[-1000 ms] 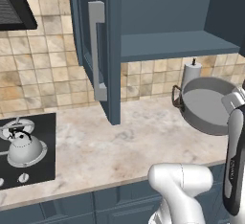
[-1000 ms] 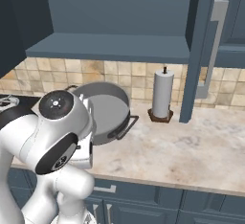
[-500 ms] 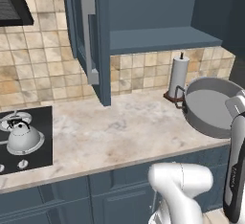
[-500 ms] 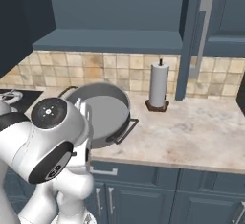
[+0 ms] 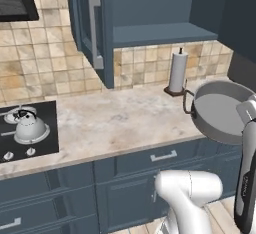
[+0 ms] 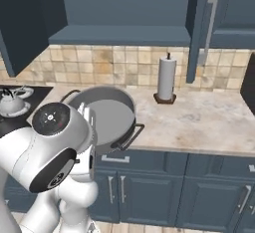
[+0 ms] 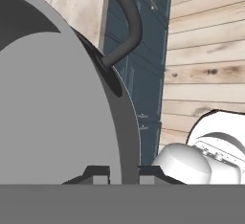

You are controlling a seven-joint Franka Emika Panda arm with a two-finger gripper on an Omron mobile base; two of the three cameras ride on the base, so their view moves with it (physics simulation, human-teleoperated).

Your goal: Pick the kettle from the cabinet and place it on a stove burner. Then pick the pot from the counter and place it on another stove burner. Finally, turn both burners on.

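Clearly the jaws pinch the rim of the pot (image 7: 57,98), holding it up off the table (image 5: 125,123) edge. The kettle (image 5: 31,129) already sits on a burner; carry the pot level and set it squarely on a free burner (image 5: 10,117), clear of the kettle.

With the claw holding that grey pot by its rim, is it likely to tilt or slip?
The pot is wide, pinched only at one rim wall by the claw, so it probably wants to tilt. Smooth metal may slip. It looks rigid and empty.
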